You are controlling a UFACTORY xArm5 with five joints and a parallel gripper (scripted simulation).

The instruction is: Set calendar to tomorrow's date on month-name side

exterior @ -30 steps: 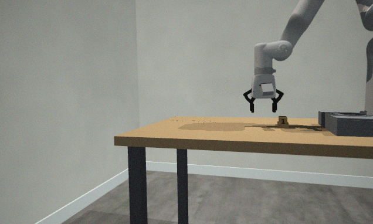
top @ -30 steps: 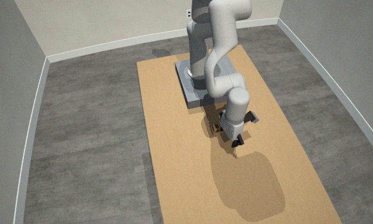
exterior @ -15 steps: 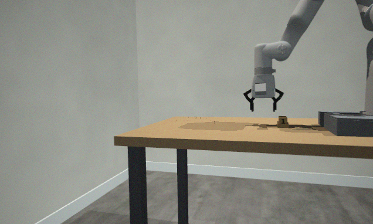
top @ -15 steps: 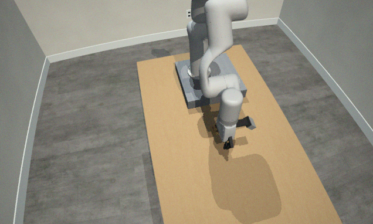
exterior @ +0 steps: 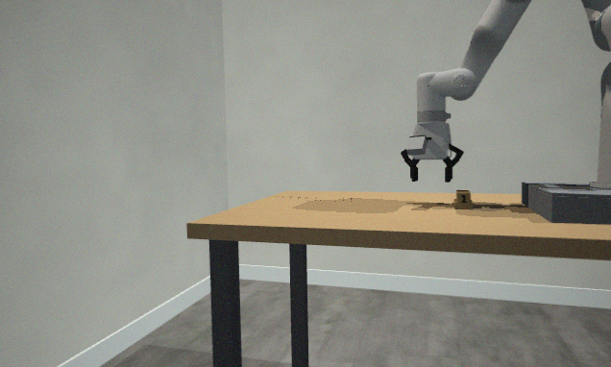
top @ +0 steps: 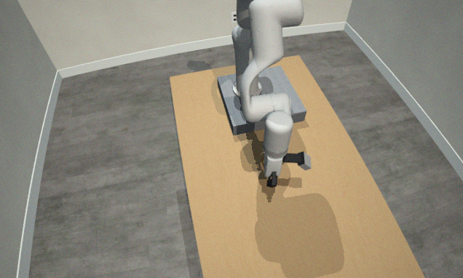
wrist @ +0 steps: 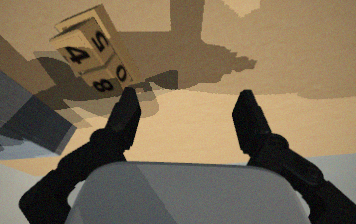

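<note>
the open fingers hang above the table; a small block there shows a "1".

high front top view, low distant side view, both catching table

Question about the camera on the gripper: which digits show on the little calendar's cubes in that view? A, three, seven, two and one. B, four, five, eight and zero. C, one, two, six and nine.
B: the wrist view shows 4 and 5 on one cube and 8 and 0 on the other.
</note>
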